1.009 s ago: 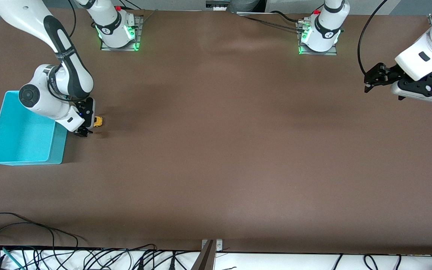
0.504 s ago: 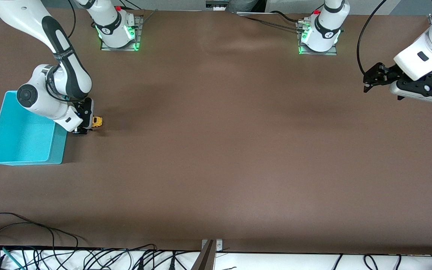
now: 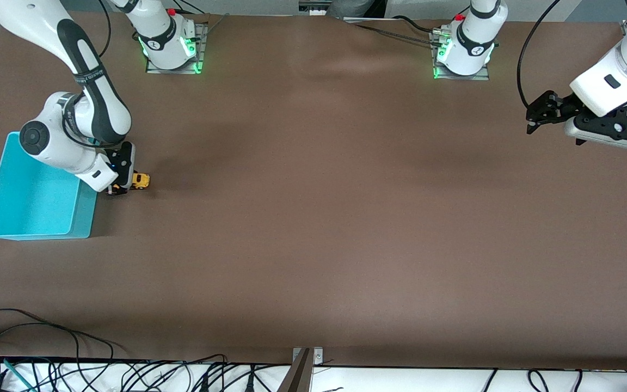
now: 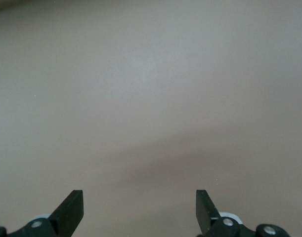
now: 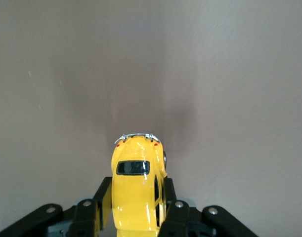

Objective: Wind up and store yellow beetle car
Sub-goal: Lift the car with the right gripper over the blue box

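The yellow beetle car (image 3: 140, 181) is a tiny rounded toy with dark windows. It sits low at the brown table, beside the turquoise bin (image 3: 35, 190) at the right arm's end. My right gripper (image 3: 124, 185) is shut on the car; in the right wrist view the black fingers (image 5: 174, 210) press both sides of the car (image 5: 136, 190). My left gripper (image 3: 533, 117) is open and empty, up in the air over the table's left-arm end. The left wrist view shows its fingertips (image 4: 71, 207) wide apart over bare table.
The turquoise bin is open-topped and holds nothing I can see. Cables (image 3: 47, 348) lie along the table edge nearest the front camera. The arm bases (image 3: 171, 46) stand at the table's robot edge.
My right arm has shifted slightly toward the bin's end while the car stays in its fingers near the same spot. The left arm has barely moved.
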`<action>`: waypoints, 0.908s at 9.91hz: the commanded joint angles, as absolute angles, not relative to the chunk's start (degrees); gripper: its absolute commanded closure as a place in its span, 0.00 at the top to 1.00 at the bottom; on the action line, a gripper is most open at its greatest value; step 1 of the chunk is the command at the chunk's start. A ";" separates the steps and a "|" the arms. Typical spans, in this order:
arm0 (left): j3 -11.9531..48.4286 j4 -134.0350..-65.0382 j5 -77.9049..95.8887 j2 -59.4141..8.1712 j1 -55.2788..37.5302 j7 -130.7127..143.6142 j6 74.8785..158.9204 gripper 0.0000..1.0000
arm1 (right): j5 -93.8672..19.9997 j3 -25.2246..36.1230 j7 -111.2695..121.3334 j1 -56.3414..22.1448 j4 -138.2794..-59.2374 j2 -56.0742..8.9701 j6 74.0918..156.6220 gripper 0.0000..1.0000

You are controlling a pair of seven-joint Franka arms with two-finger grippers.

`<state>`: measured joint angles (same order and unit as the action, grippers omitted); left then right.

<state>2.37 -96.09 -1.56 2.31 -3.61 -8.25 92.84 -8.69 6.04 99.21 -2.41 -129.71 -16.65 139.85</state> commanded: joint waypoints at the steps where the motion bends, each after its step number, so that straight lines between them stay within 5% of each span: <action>1: 2.02 -95.98 -1.58 2.81 -4.13 -7.65 92.02 1.00 | -9.93 4.83 93.28 -2.29 -124.40 -12.58 130.38 0.00; 5: 2.02 -95.98 -1.58 2.81 -4.13 -7.56 92.02 1.00 | -6.43 10.53 92.45 -1.85 -108.83 -13.09 110.77 0.00; 9: 2.02 -95.98 -1.58 2.81 -4.13 -7.65 92.02 1.00 | -3.52 20.54 104.12 -1.41 -108.28 -16.77 114.32 0.00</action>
<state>2.37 -96.09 -1.56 2.31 -3.63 -8.25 92.77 -4.60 18.23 100.87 -1.58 -109.77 -14.34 112.79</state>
